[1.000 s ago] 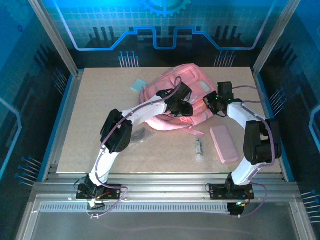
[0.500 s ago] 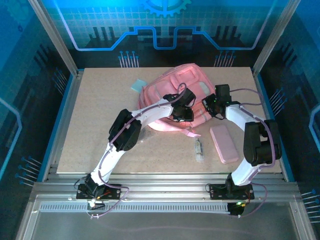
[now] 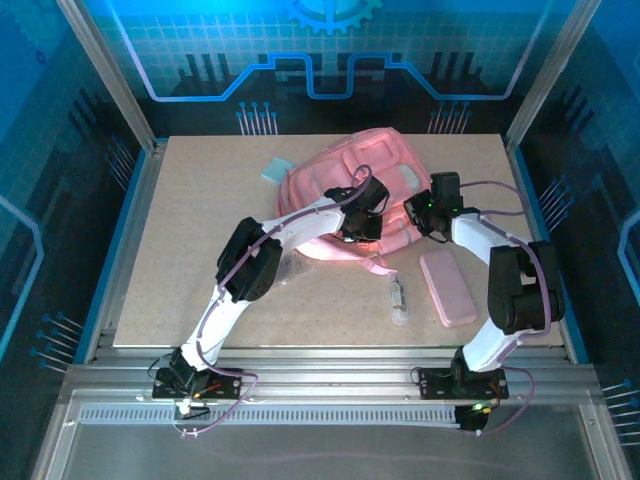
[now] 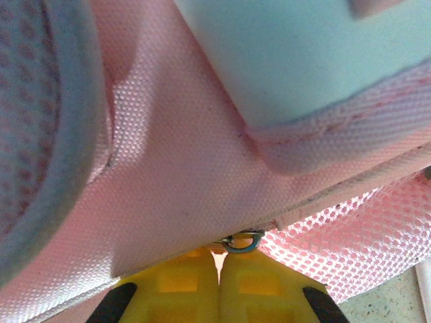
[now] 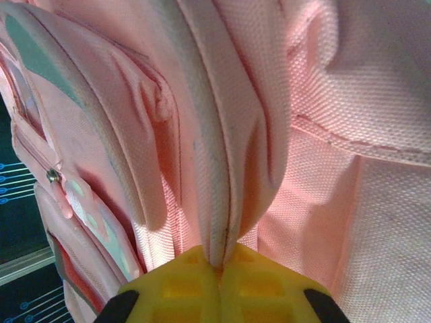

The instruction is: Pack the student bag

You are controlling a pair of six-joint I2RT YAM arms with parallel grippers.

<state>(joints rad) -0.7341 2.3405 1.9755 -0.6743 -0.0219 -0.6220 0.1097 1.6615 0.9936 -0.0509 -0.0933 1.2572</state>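
Item: student bag [image 3: 340, 170], I log it dead ahead, right gripper [image 5: 219, 261] clamping its seam fold [image 5: 217, 202], left gripper [image 4: 220, 256] pinched together (zip ring [image 4: 241, 243] at tips).

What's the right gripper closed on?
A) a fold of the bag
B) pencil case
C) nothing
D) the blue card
A: the right wrist view shows the right gripper shut on a piped fold of the bag.
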